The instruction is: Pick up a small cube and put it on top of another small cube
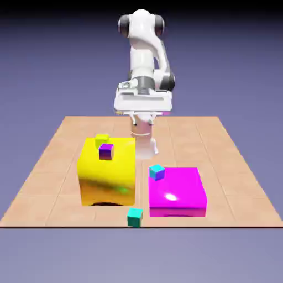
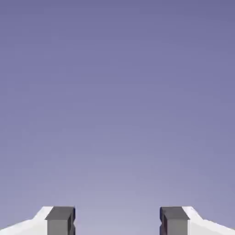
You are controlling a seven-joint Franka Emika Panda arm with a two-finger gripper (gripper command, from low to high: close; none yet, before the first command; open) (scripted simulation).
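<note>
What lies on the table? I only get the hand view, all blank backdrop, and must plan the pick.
Observer: A tiny teal-green cube sits near the table's front edge, between a yellow block and a magenta block.
Operator: Any other small cubes?
Observer: A cyan-blue cube sits on the magenta block's corner; a purple cube sits on the yellow block.
Operator: Is the claw near them?
Observer: No, the claw is open and empty, high at the table's far side.

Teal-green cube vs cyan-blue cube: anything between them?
Exterior view: the teal-green cube sits on the table's near edge; the cyan-blue cube sits on the magenta block. Only that block's front left corner lies between.
</note>
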